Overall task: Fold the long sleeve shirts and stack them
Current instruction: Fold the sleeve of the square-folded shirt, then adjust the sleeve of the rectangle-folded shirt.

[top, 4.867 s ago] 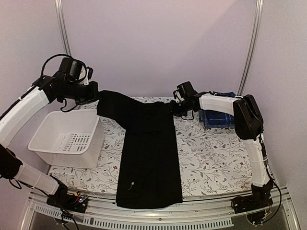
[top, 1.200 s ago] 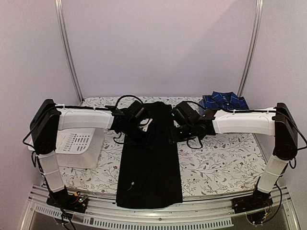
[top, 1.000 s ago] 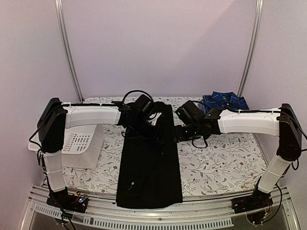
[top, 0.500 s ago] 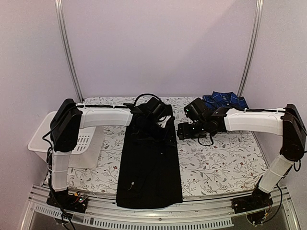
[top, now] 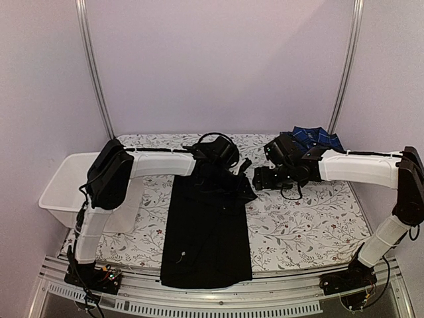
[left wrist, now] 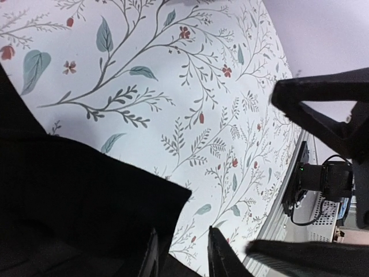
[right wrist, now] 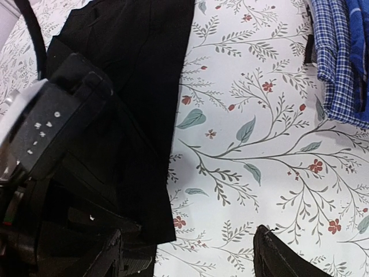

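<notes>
Two claws hovered about midway along the right edge of the black shirt [top: 205, 238], which lay as a long strip down the middle of the bench [top: 305, 222], its long axis running from the far edge to the near edge. There the cloth was bunched, with a flap sticking out to the right. We saw the left claw [left wrist: 183, 229] right above that flap. Its fingers stood narrowly apart, floral print showed in the gap, and the flap's corner reached only the left finger, so we judged that it held nothing. The right claw [right wrist: 189, 234] was spread wide and empty over bare bench just right of the shirt's right edge, the cloth lying to its left. The plaid shirt [top: 308, 139] lay in the far right corner, well apart from the black one, and the white basket [top: 56, 199] stood at the left. We judged the left claw nearer the loose flap. The coming fold would likely run across the strip's long axis, bringing the far end toward the near hem.
</notes>
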Robot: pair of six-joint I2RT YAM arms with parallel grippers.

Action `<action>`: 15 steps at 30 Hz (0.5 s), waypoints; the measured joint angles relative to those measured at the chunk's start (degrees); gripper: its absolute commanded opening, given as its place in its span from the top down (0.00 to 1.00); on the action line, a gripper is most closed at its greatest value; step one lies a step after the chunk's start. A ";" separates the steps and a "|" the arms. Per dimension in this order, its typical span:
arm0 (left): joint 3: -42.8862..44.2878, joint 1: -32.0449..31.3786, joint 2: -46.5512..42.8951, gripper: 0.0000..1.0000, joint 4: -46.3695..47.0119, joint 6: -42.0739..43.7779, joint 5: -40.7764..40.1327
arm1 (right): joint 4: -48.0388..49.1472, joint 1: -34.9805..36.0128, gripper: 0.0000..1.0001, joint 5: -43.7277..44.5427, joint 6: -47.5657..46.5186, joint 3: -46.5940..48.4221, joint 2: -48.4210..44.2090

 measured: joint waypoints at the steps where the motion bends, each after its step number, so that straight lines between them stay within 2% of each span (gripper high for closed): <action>1: 1.01 0.00 1.42 0.70 0.31 -0.22 0.39 | -0.15 -0.42 0.24 0.02 0.11 -0.59 -0.72; 8: 5.31 0.07 5.29 0.56 1.05 -0.98 1.33 | -1.18 -1.14 0.24 0.00 0.68 -1.99 -3.10; 15: 5.60 1.36 3.43 0.55 1.73 -1.29 0.57 | -1.40 -1.14 0.24 -0.50 0.50 -2.56 -3.50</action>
